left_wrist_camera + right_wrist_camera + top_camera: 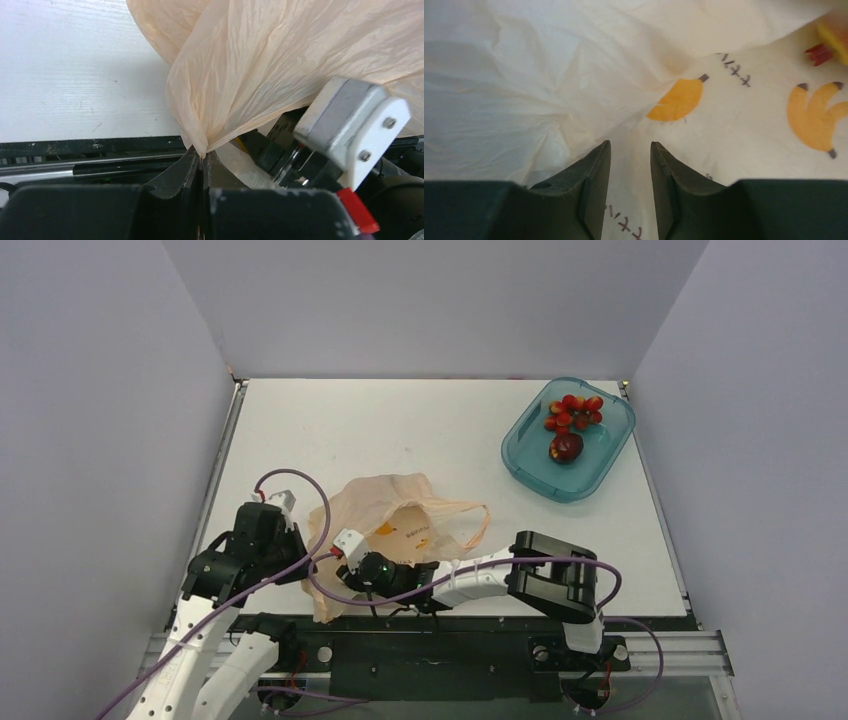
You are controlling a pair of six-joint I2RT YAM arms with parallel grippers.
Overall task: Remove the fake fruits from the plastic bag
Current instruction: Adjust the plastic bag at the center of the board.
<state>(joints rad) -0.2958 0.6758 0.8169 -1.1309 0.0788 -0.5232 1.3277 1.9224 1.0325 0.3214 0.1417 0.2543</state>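
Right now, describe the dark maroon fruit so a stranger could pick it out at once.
Go to the far right corner of the white table, where a teal tub sits. Inside lie a red berry cluster and, on its near side, the dark maroon fruit. It is one single round piece, darker than the bright many-berried cluster.

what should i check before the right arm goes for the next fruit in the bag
1. Left gripper pinches the plastic bag: ok, shut on a gathered fold.
2. Right gripper inside the bag: ok, jaws apart over the printed film.
3. Right jaws hold a fruit: not ok, nothing between them.
4. Next fruit located: cannot tell, only a blurred yellow and red shape at the right wrist view's top right.
5. Teal tub has room: ok, holds just the berry cluster and maroon fruit.
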